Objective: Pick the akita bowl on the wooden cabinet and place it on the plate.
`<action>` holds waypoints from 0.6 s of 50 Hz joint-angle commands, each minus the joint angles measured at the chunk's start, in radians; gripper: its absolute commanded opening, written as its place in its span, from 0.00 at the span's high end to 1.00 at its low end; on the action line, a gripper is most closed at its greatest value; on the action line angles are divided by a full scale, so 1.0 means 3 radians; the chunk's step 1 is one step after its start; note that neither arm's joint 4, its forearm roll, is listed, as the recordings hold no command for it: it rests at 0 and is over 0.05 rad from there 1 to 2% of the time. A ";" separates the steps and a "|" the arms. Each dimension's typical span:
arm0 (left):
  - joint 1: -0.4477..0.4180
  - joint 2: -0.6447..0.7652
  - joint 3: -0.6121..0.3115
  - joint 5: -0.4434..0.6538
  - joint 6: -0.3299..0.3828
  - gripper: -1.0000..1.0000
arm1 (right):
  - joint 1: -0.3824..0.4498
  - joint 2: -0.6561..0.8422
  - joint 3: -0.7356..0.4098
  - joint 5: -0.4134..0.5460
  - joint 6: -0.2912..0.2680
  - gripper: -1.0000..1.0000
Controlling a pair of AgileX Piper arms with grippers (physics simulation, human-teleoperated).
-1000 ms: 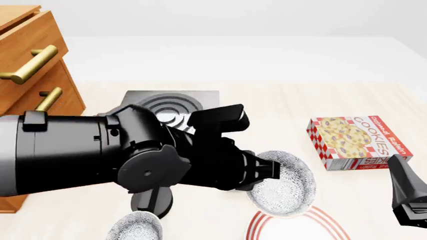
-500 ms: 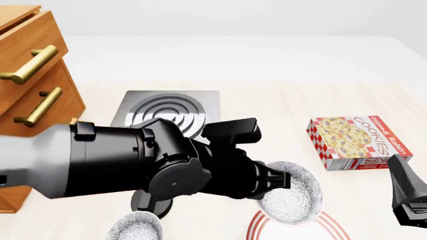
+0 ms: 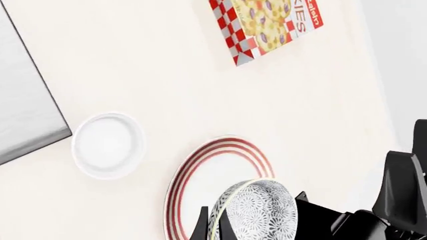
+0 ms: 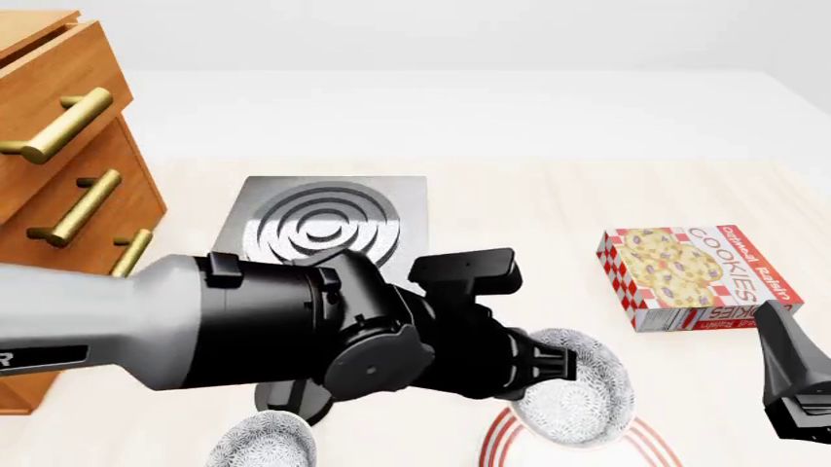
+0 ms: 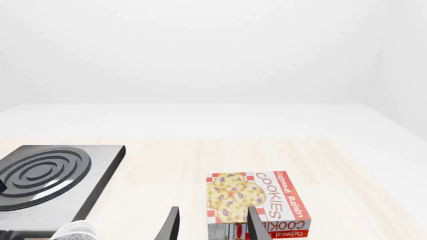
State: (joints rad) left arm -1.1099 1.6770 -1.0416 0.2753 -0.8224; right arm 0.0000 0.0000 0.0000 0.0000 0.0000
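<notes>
Left gripper, clamped on the akita bowl's rim, had carried it lower and further right than a second before, over the plate. Bowl: round, deep, white with dark-grey lacy speckling, tilted on edge above the red-ringed plate's rim. Right gripper idle beside the cookie box, fingers parted, holding nothing. Wooden cabinet at far left.

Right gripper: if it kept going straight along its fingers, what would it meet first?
Most likely the cookie box: in its wrist view the right gripper has the box framed between its open fingers with nothing in front, though depth is unclear.
</notes>
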 commanded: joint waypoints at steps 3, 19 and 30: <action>-0.0004 0.0096 0.0000 -0.0088 -0.0019 1.00 | 0.0000 0.0000 0.0000 0.0000 0.0000 0.00; -0.0012 0.0273 0.0013 -0.0213 -0.0078 1.00 | 0.0000 0.0000 0.0000 0.0000 0.0000 0.00; -0.0020 0.0367 0.0019 -0.0281 -0.0109 1.00 | 0.0000 0.0000 0.0000 0.0000 0.0000 0.00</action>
State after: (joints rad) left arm -1.1136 1.7658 -1.0332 0.2109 -0.8528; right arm 0.0000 0.0000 0.0000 0.0000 0.0000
